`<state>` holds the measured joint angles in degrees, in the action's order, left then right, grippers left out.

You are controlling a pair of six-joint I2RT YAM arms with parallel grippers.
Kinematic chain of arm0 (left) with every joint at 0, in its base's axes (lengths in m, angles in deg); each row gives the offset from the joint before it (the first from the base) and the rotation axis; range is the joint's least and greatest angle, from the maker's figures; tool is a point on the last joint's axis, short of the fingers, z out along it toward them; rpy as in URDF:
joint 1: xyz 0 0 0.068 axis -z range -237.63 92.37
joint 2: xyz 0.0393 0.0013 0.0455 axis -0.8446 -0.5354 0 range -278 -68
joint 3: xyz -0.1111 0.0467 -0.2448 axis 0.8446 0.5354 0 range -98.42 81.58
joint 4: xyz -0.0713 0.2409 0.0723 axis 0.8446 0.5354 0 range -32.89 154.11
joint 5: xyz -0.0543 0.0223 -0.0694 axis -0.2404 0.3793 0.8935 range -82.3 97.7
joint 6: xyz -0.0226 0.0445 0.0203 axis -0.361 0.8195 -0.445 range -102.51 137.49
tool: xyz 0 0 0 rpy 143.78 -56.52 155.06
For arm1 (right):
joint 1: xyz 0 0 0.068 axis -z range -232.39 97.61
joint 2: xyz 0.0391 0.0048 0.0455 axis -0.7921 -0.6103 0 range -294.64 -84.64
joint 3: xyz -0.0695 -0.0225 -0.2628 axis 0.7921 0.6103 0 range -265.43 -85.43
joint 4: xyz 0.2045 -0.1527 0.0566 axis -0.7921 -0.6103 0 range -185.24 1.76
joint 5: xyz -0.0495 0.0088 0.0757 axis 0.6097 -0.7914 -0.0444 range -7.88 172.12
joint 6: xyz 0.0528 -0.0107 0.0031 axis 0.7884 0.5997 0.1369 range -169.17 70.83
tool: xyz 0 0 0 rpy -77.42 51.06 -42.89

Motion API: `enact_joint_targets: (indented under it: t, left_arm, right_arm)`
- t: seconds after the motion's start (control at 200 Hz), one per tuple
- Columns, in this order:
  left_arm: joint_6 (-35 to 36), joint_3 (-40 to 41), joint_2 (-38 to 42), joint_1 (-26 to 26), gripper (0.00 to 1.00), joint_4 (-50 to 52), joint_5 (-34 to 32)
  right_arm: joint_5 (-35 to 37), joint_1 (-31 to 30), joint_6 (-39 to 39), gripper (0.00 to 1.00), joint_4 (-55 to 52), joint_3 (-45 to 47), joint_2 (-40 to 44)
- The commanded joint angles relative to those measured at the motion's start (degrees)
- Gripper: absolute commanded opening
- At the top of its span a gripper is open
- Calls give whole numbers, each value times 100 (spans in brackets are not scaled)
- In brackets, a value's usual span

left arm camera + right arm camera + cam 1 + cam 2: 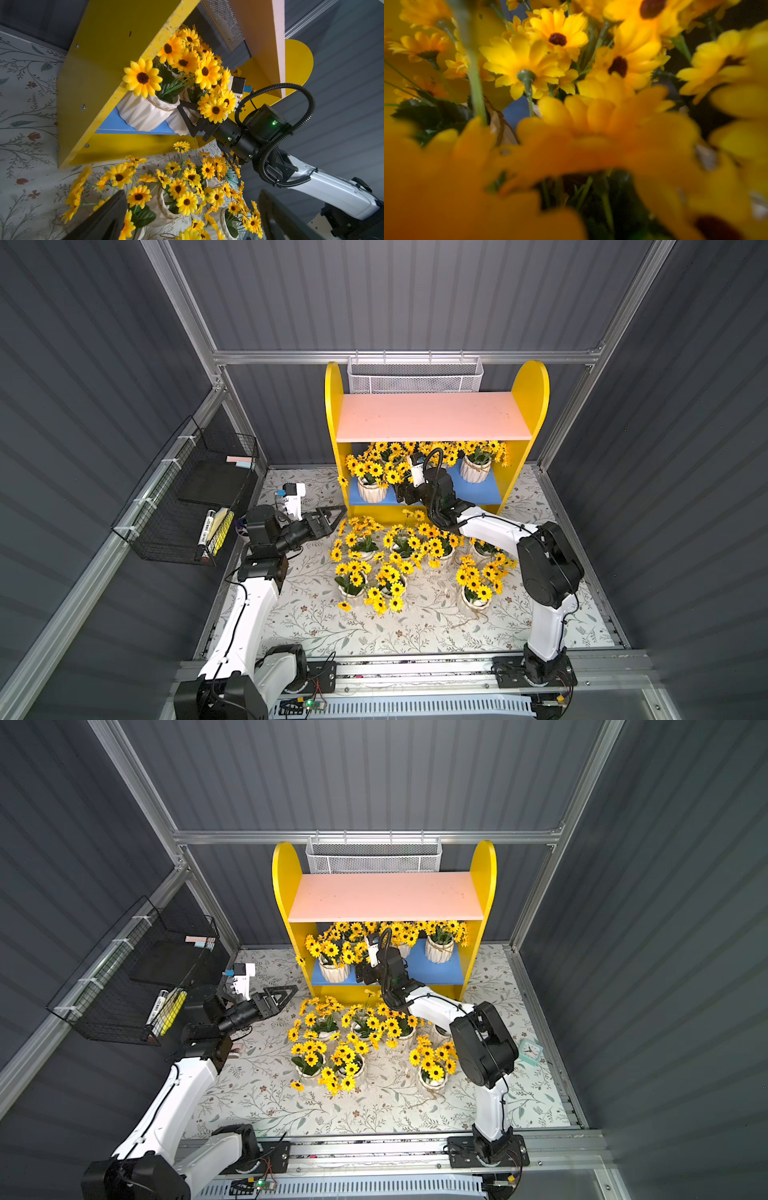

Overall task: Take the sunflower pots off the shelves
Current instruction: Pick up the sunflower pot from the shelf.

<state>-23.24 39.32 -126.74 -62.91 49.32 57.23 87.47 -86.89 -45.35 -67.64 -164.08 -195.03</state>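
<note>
Crowded sunflower pots (pixel 371 489) block the lower board (pixel 478 491).

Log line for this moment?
phase: reach | right gripper: at middle pot, blue shelf | left gripper: open, empty | pink shelf: bare

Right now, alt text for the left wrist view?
The right pincer reaches onto the blue lower shelf beside two white sunflower pots; whether it grips one is unclear. More pots stand on the floral mat in front of the shelves.
</note>
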Motion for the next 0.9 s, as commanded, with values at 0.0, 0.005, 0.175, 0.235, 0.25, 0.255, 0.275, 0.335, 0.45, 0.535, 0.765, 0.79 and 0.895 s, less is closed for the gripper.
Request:
enact_joint_targets:
  t: [0.0, 0.005, 0.175, 0.235, 0.25, 0.255, 0.275, 0.335, 0.45, 0.535, 0.765, 0.79, 0.895]
  left_arm:
    - [168, 43, 144, 61, 100, 63, 108]
    - [165, 43, 144, 66, 100, 65, 108]
    - [245, -14, 118, 229, 99, -1, 233]
    - [292, -47, 100, 334, 99, -26, 327]
    - [308, -52, 100, 369, 100, -29, 352]
    - [314, -58, 100, 378, 100, -34, 354]
    - [336, -70, 100, 421, 100, -42, 375]
    - [384, -83, 110, 513, 99, -38, 413]
    - [431, -89, 126, 613, 99, -25, 468]
    - [463, -106, 112, 689, 99, -5, 470]
    - [434, -226, -23, 911, 99, -2, 490]
    - [439, -234, -23, 943, 99, -12, 487]
    - [448, -257, -6, 1067, 99, 37, 442]
  right_arm:
    - [229, -27, -157, 14, 310, 250, 317]
    - [230, -29, -164, 12, 311, 257, 326]
    - [197, -29, -232, 0, 441, 452, 694]
    - [119, -19, -256, 0, 462, 517, 867]
    - [104, -28, -258, 0, 450, 537, 909]
    - [101, -29, -254, 0, 443, 541, 920]
    - [87, -20, -250, 0, 430, 547, 978]
    - [35, -29, -254, 0, 406, 602, 1153]
    - [-56, -25, -225, 0, 375, 757, 1487]
    - [-45, -30, -223, 0, 345, 885, 1745]
    - [-212, -44, -258, 0, 16, 1375, 2608]
    - [-278, -49, -258, 0, -37, 1423, 2716]
    - [-374, -158, -262, 0, -272, 1666, 3159]
